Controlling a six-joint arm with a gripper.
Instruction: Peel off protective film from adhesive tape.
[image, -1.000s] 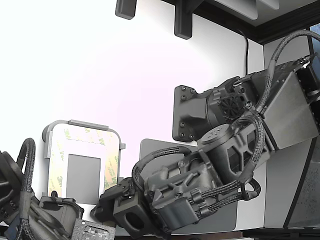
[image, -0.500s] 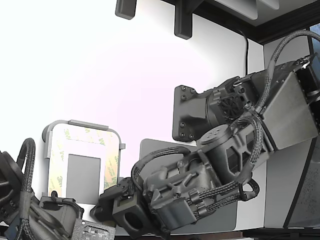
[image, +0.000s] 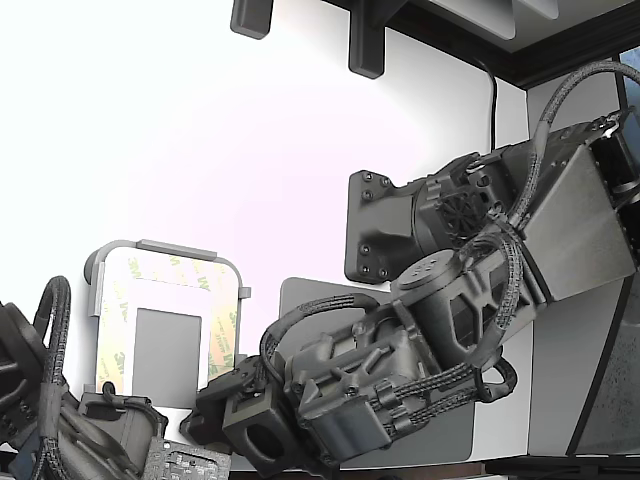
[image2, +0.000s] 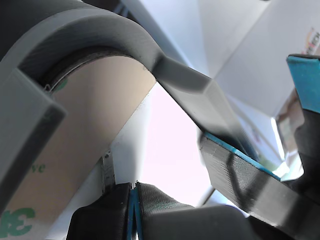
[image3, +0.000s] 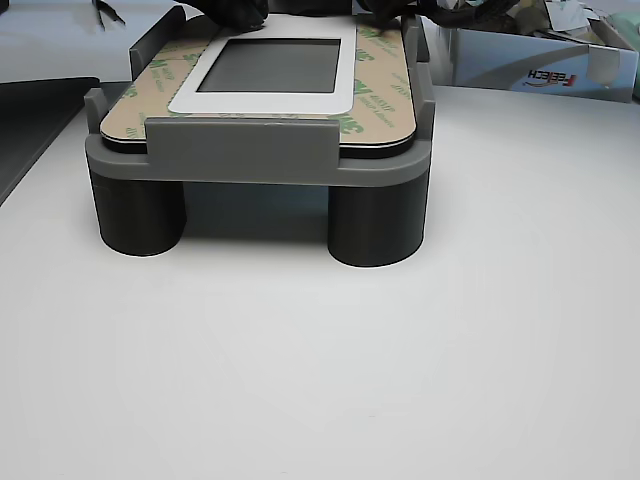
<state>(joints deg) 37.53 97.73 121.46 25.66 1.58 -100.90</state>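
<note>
Protective film (image: 222, 310) lies flat as a 3M-printed frame on the plate in the grey fixture (image: 165, 247), at the exterior view's left; further right, tool (image2: 131, 192) sits at its corner edge, tips pressed together, whether on the film unclear. Judgement: pinch only the liner, peel low

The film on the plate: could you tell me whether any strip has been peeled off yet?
No, the film lies flat around the whole plate.
</note>
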